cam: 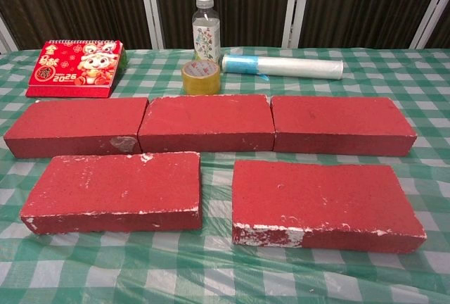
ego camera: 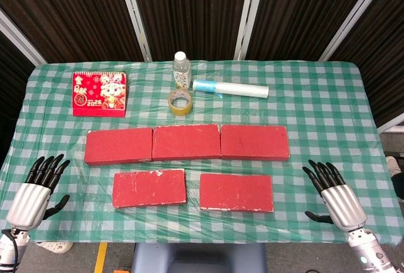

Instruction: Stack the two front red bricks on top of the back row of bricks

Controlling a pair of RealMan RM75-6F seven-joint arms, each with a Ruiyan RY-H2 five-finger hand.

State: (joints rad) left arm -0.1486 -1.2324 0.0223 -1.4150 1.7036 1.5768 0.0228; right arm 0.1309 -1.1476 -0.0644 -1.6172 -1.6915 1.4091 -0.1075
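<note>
Two red bricks lie flat at the front of the checked table: the front left brick (ego camera: 149,188) (cam: 116,191) and the front right brick (ego camera: 236,192) (cam: 325,204). Behind them a back row of three red bricks (ego camera: 187,143) (cam: 207,122) runs side by side, end to end. My left hand (ego camera: 36,191) hovers at the table's front left corner, fingers spread, holding nothing. My right hand (ego camera: 334,194) hovers at the front right, fingers spread and empty too. Both hands are well apart from the bricks. The chest view shows neither hand.
Behind the back row stand a roll of brown tape (ego camera: 180,102) (cam: 200,77), a plastic bottle (ego camera: 181,69) (cam: 206,29), a rolled plastic sheet (ego camera: 230,88) (cam: 283,66) and a red desk calendar (ego camera: 99,93) (cam: 76,68). The table edge (ego camera: 202,243) runs near the front bricks.
</note>
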